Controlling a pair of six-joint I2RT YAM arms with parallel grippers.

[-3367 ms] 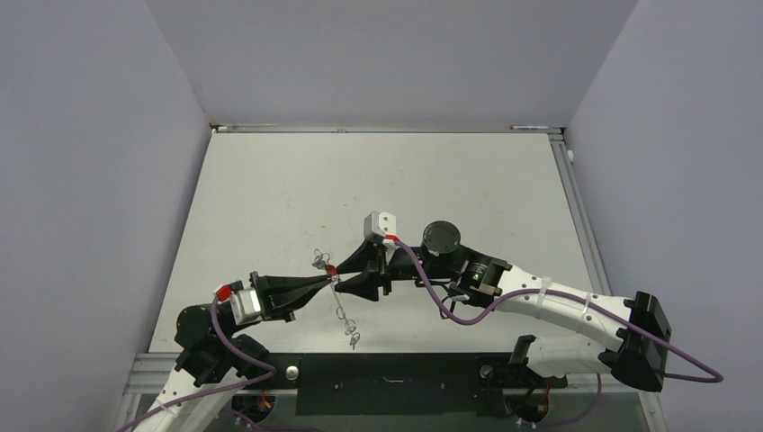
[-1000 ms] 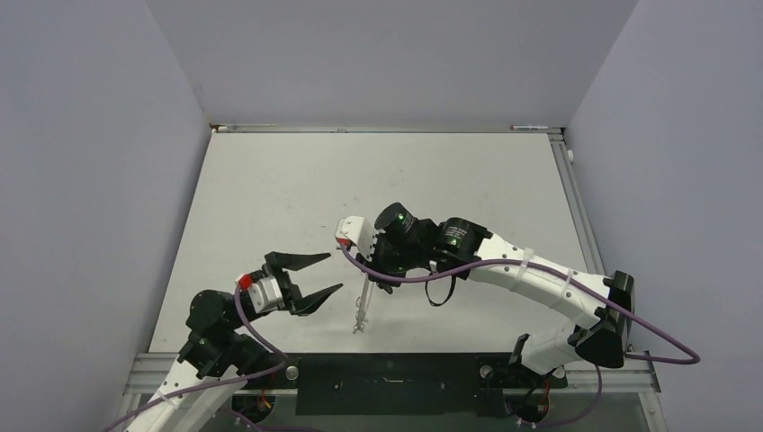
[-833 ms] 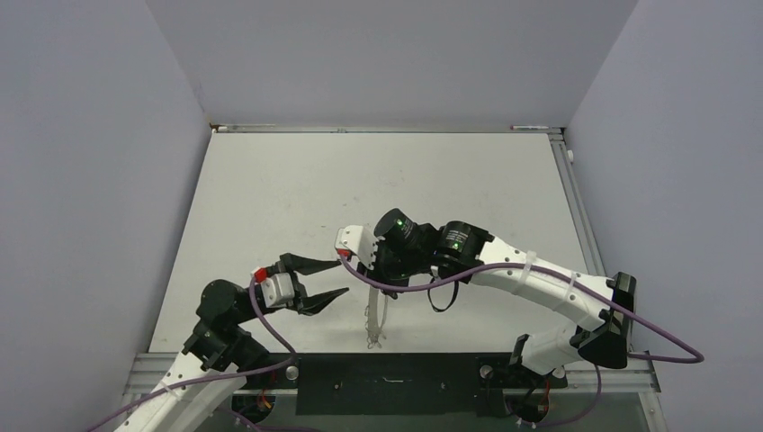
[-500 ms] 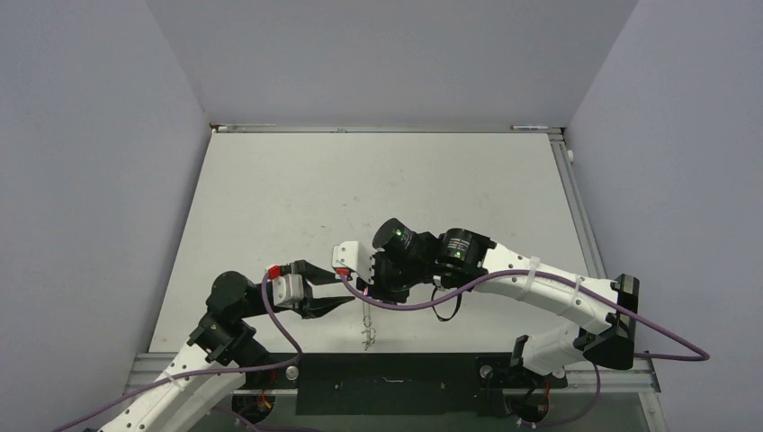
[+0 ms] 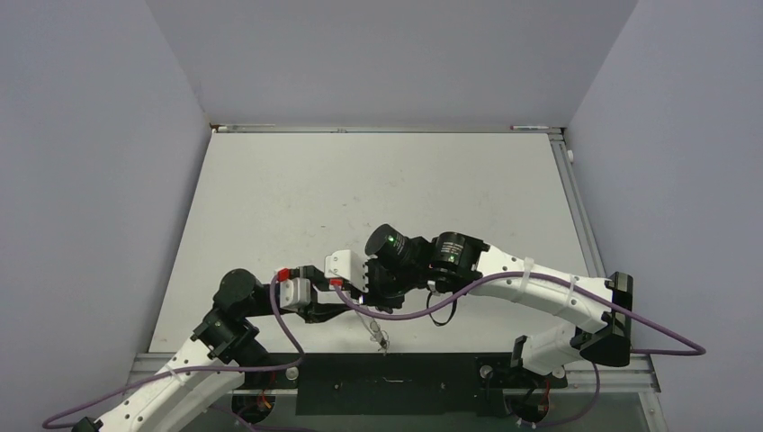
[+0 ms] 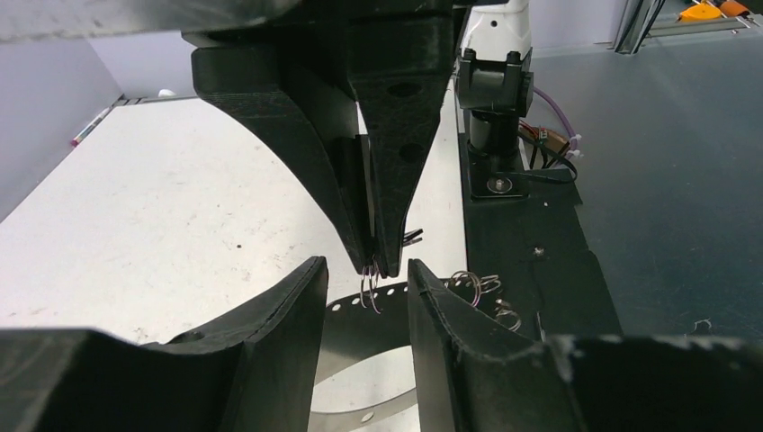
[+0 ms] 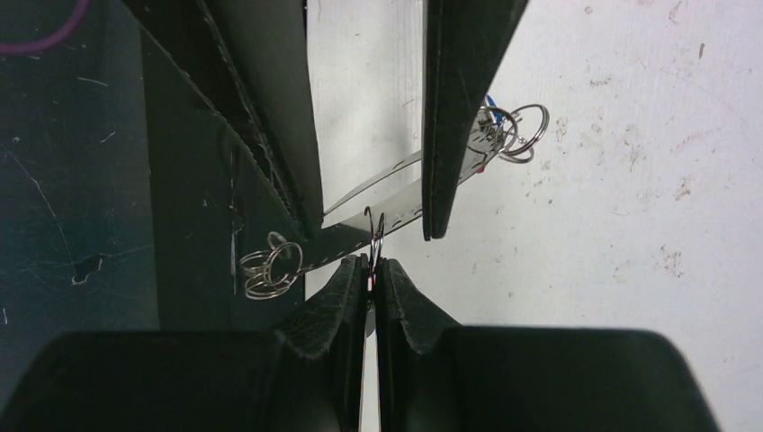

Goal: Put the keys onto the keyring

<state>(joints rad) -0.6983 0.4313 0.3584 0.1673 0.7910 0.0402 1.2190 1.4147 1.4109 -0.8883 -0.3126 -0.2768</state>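
My right gripper [image 7: 372, 263] is shut on a small wire ring [image 7: 374, 227] that sits on the keyring [image 7: 337, 245], a long thin silver loop hanging near the table's front edge [image 5: 378, 335]. A sliver of red shows between its pads. My left gripper [image 6: 364, 265] is open, its fingers [image 7: 450, 117] on either side of the right fingertips and the ring [image 6: 370, 292] without touching. A cluster of rings with a blue key head [image 7: 490, 106] hangs at one end of the loop. The black key is not visible.
A second bunch of small rings [image 7: 267, 267] hangs at the loop's other end, over the black rail [image 5: 396, 382] along the table's near edge. Both arms meet at the front centre of the white table [image 5: 378, 180]. Grey walls enclose the left, back and right sides.
The left gripper let go, opened, drew back left, then swung right to straddle the right fingertips. The right gripper took over the keyring.
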